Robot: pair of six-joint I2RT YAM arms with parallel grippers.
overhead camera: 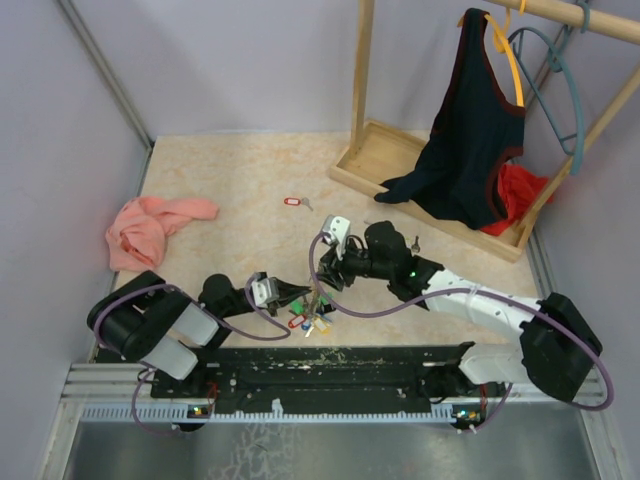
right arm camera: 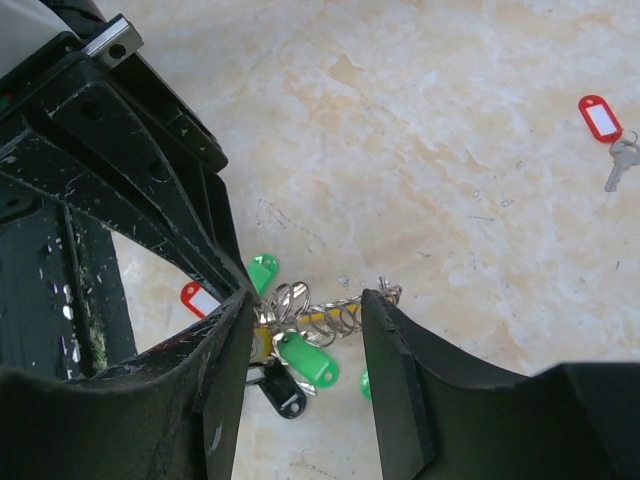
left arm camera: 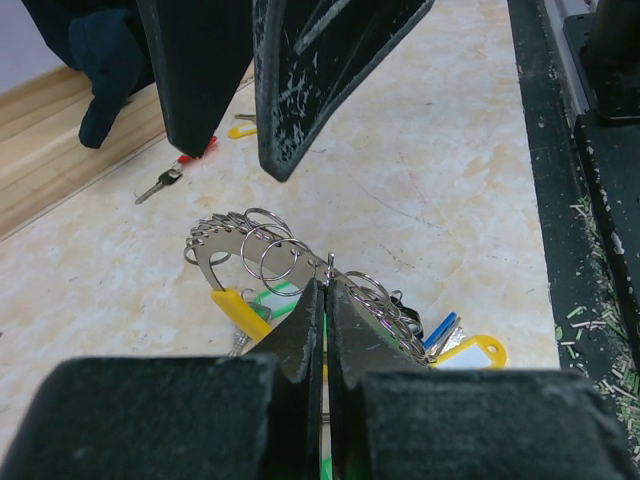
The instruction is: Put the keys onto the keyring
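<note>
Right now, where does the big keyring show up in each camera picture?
Top external: keyring low centre.
Left wrist: centre, pinched in the left pincer.
Right wrist: low centre, between its fingers.
Shared landmark: green tags.

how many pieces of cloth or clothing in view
3: a crumpled pink cloth at far left, a dark sleeveless top hanging on the wooden rack, a red cloth on the rack's base beside it.

one keyring (overhead camera: 312,316), one pink cloth (overhead camera: 150,228), one wooden rack (overhead camera: 380,150), one dark top (overhead camera: 470,125)
</note>
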